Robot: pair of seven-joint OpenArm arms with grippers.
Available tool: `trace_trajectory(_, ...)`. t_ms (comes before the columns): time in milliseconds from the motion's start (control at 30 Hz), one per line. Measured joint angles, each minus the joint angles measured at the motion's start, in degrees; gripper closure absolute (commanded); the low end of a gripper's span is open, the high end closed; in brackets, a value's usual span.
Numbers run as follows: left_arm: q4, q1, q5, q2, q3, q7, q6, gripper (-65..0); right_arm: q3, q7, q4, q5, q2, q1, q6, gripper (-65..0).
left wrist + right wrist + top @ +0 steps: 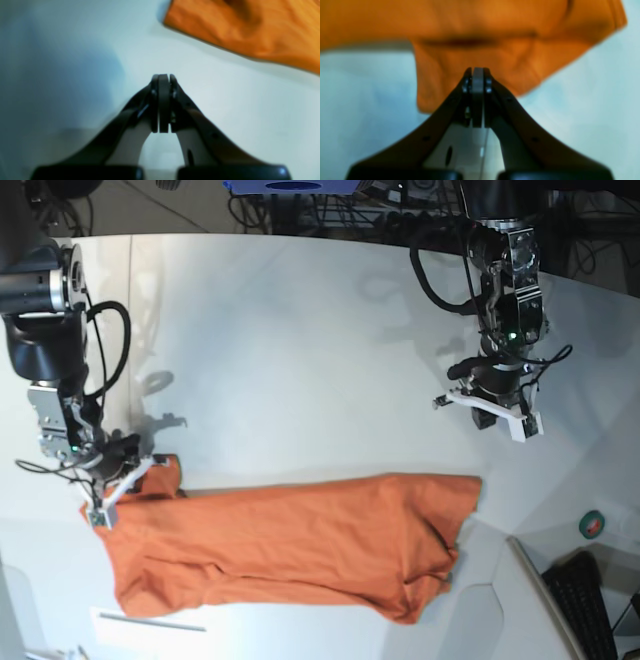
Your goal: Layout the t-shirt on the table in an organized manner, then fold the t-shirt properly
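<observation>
Presently the bright orange short-sleeved cloth t-shirt lies spread lengthwise on the wide smooth white counter, toward its near edge, rumpled, with one end bunched and folded over itself. Left pincer: jaws pressed together, nothing between them, hovering over bare counter with the shirt's edge well apart from it. Right pincer: jaws likewise closed, tips just above or at a sleeve-like flap of the shirt; contact, or any cloth pinched between them, cannot be told through the blur. In the base view the right arm stands at the shirt's corner, the left arm well off above the other end. Judged step: laying out, not yet folding. Next move likely calls for the right pincer to stay shut and draw the cloth back if it has hold of any, and the left to open.
</observation>
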Motion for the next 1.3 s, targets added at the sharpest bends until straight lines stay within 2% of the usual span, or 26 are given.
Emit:
trace_trajectory(67, 0.0, 1.3, -6.2, -1.7, -0.5, 0.2, 0.3, 0.0, 0.0, -0.3, 0.0, -0.1, -0.3, -0.2, 0.0, 0.0)
trace_trajectory(167, -0.1, 2.8, -10.7, -5.2, -1.3, -0.2, 1.2, 0.0, 0.0, -0.8, 0.0, -0.2, 0.0, -0.9, 0.0, 0.0)
trace_trajectory(233, 0.0, 3.0, -11.0, -6.1, -1.3, -0.4, 1.1, 0.0, 0.0, -0.7, 0.0, -0.2, 0.0, -0.9, 0.0, 0.0)
trace_trajectory(333, -0.1, 3.0, -11.1, -5.5, -1.0, -0.3, 0.8, 0.0, 0.0, -0.6, -0.1, -0.3, -0.4, 0.0, 0.0, 0.0)
trace_trajectory(533, -0.2, 2.9, -11.1, -5.7, -1.2, -0.3, 0.9, 0.0, 0.0, 1.0, -7.3, -0.2, -3.3, 2.8, -0.1, 0.0)
trace_trajectory(667, -0.2, 2.7, -11.1, -5.5, -1.1, -0.1, 0.8, 0.0, 0.0, 2.1, -6.9, 0.3, -3.3, 1.5, 0.3, 0.0)
trace_trajectory(800, -0.2, 2.9, -11.1, -6.6, -1.0, -0.1, 0.8, 0.0, 0.2, 6.4, -5.3, 2.3, -2.9, -2.7, 1.1, 0.0)
trace_trajectory(1000, -0.2, 2.5, -11.1, -7.1, -1.1, -0.1, 0.8, 0.0, 0.3, 5.2, 12.3, 3.3, -2.2, -17.0, 1.9, 0.0)
trace_trajectory(1167, -0.2, 2.3, -11.0, -7.2, -1.0, -0.2, 0.9, 0.0, 0.3, -0.9, 25.4, 3.4, -0.3, -26.9, 1.9, 0.0)
trace_trajectory(1300, -0.2, 1.9, -11.1, -7.2, -0.8, -0.1, 0.8, 0.0, 0.3, -2.2, 32.4, 3.4, 1.2, -33.5, 1.7, 0.0)
